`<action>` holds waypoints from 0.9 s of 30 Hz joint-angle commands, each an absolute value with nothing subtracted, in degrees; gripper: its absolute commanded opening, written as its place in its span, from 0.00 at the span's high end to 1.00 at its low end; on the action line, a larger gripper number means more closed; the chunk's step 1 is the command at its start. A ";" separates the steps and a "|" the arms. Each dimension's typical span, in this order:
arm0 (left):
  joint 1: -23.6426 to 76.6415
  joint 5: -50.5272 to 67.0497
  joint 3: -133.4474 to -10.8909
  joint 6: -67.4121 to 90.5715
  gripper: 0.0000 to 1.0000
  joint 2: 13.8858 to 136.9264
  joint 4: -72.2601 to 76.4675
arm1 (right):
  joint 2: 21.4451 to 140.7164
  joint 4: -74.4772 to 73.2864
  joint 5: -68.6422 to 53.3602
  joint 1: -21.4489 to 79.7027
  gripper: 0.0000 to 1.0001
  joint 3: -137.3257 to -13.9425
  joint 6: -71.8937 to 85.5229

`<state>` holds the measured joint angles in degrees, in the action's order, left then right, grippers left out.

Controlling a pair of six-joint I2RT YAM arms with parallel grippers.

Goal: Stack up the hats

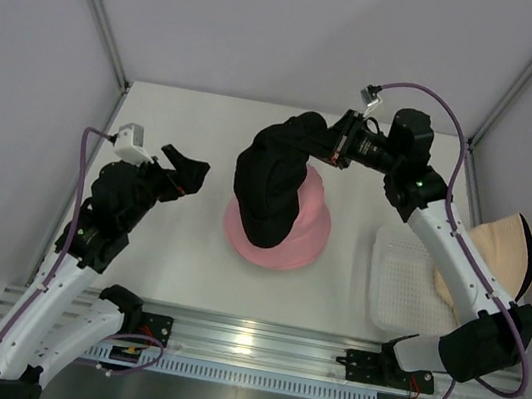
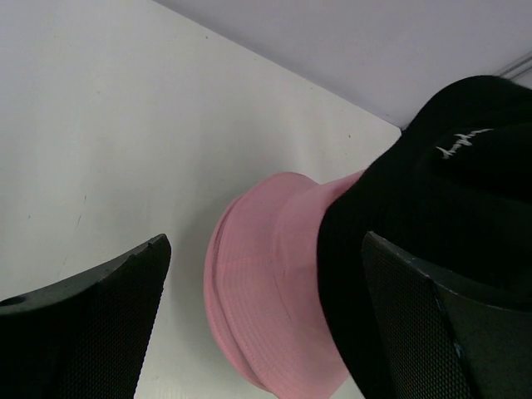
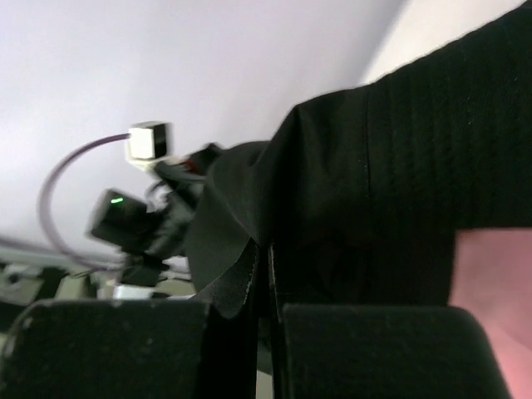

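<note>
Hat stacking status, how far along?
Partway. Done: the pink hat sits as the base. In hand: the right gripper is shut on the black hat, which drapes over the pink one and is not yet released. Left to do: the beige hat lies at the right edge by the tray. The left gripper is open and empty.
</note>
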<state>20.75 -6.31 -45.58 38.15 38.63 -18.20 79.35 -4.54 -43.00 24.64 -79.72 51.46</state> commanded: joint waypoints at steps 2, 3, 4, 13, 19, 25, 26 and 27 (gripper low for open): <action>20.74 -5.80 -46.14 39.20 0.00 39.72 -14.95 | 80.59 -15.27 -33.60 24.70 1.00 -81.99 40.71; 20.74 -5.28 -45.62 39.46 0.01 39.99 -13.55 | 80.86 -19.56 -31.31 24.78 1.00 -82.44 37.13; 20.74 -3.97 -45.35 39.55 0.01 40.69 -12.75 | 81.03 -21.17 -27.11 24.70 1.00 -82.88 35.70; 20.92 8.34 -48.34 38.58 0.08 52.55 -8.44 | 80.68 -26.10 -16.79 26.54 0.64 -86.56 26.47; 23.63 15.21 -45.70 39.82 0.16 55.99 -0.35 | 79.37 -25.93 -15.12 27.69 0.30 -86.31 24.35; 24.35 13.54 -45.44 39.29 0.16 54.58 -0.35 | 75.50 -27.69 -3.20 27.69 0.01 -84.82 21.97; 24.35 13.71 -45.35 39.29 0.16 54.49 -0.35 | 74.54 -26.55 -2.21 27.60 0.01 -83.94 22.15; 24.35 13.80 -45.44 39.29 0.16 54.58 -0.35 | 74.10 -25.24 -1.85 27.42 0.00 -81.41 22.76</action>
<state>23.83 12.25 -45.56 39.42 55.94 -3.68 77.93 -26.87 -9.21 27.64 -83.90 24.25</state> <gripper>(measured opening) 0.843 0.992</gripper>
